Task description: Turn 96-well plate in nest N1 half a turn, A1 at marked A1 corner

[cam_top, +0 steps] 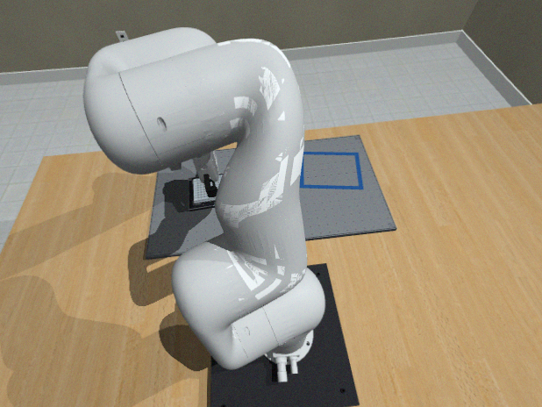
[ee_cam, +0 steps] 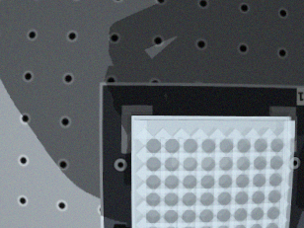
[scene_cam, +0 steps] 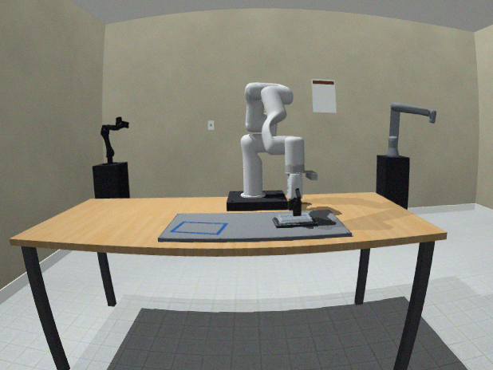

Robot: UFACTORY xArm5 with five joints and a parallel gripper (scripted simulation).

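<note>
The white 96-well plate [ee_cam: 212, 172] sits in the black plate nest N1 [ee_cam: 115, 162] on the grey perforated mat. In the wrist view the plate fills the lower right, and a corner label shows at the nest's top right edge [ee_cam: 300, 97]. The plate also shows in the top view [cam_top: 203, 193] and the exterior view [scene_cam: 292, 219]. My gripper [scene_cam: 297, 205] [cam_top: 210, 186] is open and hangs low, just above the plate, with its black fingers near the plate's top. The fingers do not show in the wrist view. The arm hides much of the nest in the top view.
A blue-outlined rectangle [cam_top: 331, 170] is marked on the other half of the grey mat [scene_cam: 255, 226]. The arm's black base plate [cam_top: 285, 351] stands behind the mat. Two other arms on black pedestals stand off the table, one on the left [scene_cam: 112, 159] and one on the right [scene_cam: 392, 159].
</note>
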